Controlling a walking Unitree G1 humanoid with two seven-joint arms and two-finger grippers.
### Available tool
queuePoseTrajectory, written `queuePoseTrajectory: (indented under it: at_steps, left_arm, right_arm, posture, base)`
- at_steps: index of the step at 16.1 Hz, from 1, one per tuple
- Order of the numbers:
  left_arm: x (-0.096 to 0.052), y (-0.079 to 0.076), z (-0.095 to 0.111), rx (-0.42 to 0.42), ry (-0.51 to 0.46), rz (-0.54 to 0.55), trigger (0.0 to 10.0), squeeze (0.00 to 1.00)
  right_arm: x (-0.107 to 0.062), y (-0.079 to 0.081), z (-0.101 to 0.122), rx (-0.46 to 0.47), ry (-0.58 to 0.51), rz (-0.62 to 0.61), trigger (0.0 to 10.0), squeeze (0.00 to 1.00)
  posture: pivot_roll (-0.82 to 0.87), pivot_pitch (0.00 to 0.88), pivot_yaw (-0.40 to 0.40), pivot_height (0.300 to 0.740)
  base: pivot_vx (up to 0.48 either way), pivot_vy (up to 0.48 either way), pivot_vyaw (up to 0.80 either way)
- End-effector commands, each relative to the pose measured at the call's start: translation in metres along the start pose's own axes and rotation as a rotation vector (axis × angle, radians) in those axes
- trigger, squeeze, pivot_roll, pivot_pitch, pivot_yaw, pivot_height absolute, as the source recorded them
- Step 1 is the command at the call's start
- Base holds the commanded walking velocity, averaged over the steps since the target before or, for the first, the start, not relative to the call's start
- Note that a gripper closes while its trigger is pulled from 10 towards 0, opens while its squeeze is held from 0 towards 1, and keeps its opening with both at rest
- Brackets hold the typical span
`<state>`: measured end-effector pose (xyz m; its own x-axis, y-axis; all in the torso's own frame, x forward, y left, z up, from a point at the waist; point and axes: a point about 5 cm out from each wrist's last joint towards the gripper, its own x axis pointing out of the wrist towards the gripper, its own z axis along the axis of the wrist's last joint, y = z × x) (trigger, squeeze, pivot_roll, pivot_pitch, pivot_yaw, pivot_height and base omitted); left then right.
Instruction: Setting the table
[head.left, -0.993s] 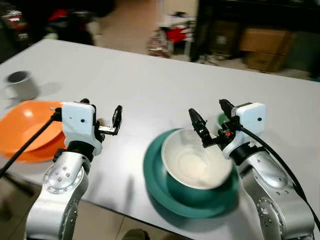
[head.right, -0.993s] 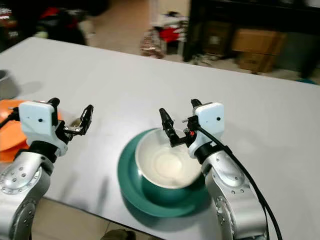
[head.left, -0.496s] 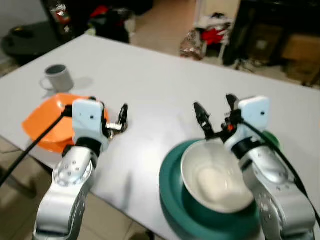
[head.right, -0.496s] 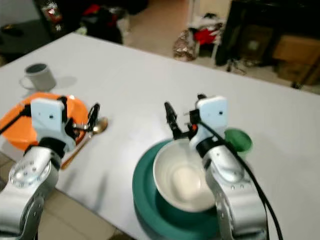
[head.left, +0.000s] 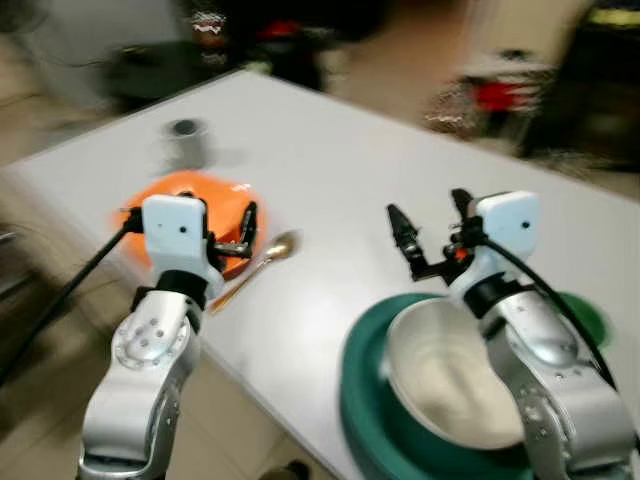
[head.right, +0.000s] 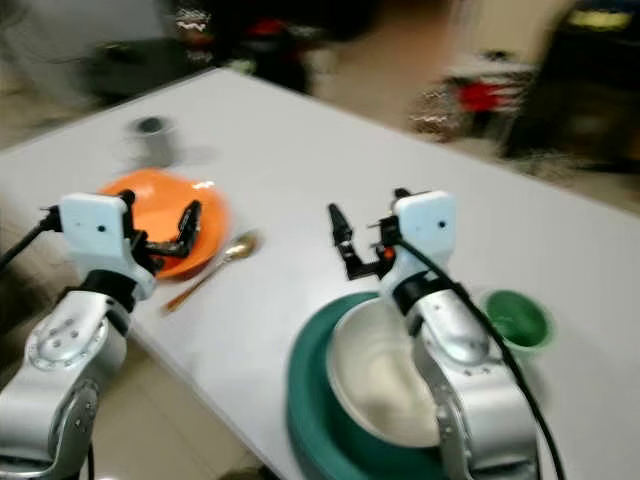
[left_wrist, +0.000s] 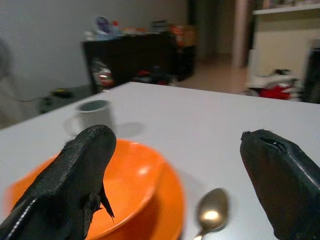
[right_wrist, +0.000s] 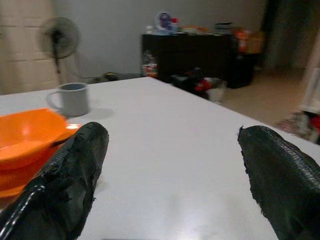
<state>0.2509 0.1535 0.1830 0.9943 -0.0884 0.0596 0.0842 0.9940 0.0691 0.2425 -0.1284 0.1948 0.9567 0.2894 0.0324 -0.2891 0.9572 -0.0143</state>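
An orange bowl on an orange plate (head.right: 160, 205) sits near the table's left edge, with a grey mug (head.right: 152, 138) beyond it. A metal spoon (head.right: 215, 268) lies just right of the orange plate. My left gripper (left_wrist: 180, 180) hovers open over the bowl's near rim, holding nothing. A white bowl (head.right: 375, 385) rests in a teal plate (head.right: 310, 400) at the front right. My right gripper (head.right: 368, 220) is open and empty above the table, just past the white bowl. A small green cup (head.right: 515, 318) stands right of the teal plate.
The white table (head.left: 330, 170) stretches away towards a dark cabinet (right_wrist: 190, 55) and a fan (right_wrist: 62, 37) in the room behind. The table's near edge runs diagonally below my left arm. The head views are blurred.
The whole view has swung left and blurred, so the camera has moved. The orange bowl, mug and spoon now sit nearer the middle. Both grippers hold the same open pose.
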Motion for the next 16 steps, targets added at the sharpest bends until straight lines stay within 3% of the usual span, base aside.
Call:
queuePoseTrajectory:
  at_steps: [1,8,11,16]
  left_arm:
    - [0.0,0.003,0.003,0.008,-0.009,0.008,10.0,0.0]
    - [-0.003,0.002,-0.001,0.0,0.013,-0.005,10.0,0.0]
    - [-0.005,0.003,-0.003,-0.005,0.025,0.001,10.0,0.0]
    - [-0.009,0.003,-0.004,0.003,0.038,0.002,10.0,0.0]
  right_arm:
    - [0.001,0.004,0.004,0.014,-0.014,0.017,10.0,1.0]
    - [0.0,0.004,0.008,0.077,-0.042,0.002,10.0,1.0]
    - [-0.002,0.009,0.001,0.098,-0.011,0.026,10.0,1.0]
    - [-0.004,0.003,-0.009,0.102,0.027,-0.023,10.0,1.0]
  posture:
    - [0.02,0.0,0.02,0.74]
    - [0.02,0.0,0.021,0.74]
    - [0.02,0.0,0.016,0.74]
    - [0.04,0.0,0.014,0.74]
  base:
    - [0.0,0.0,0.8]
    - [0.0,0.0,0.8]
    - [0.0,0.316,0.0]
    - [0.0,0.357,0.0]
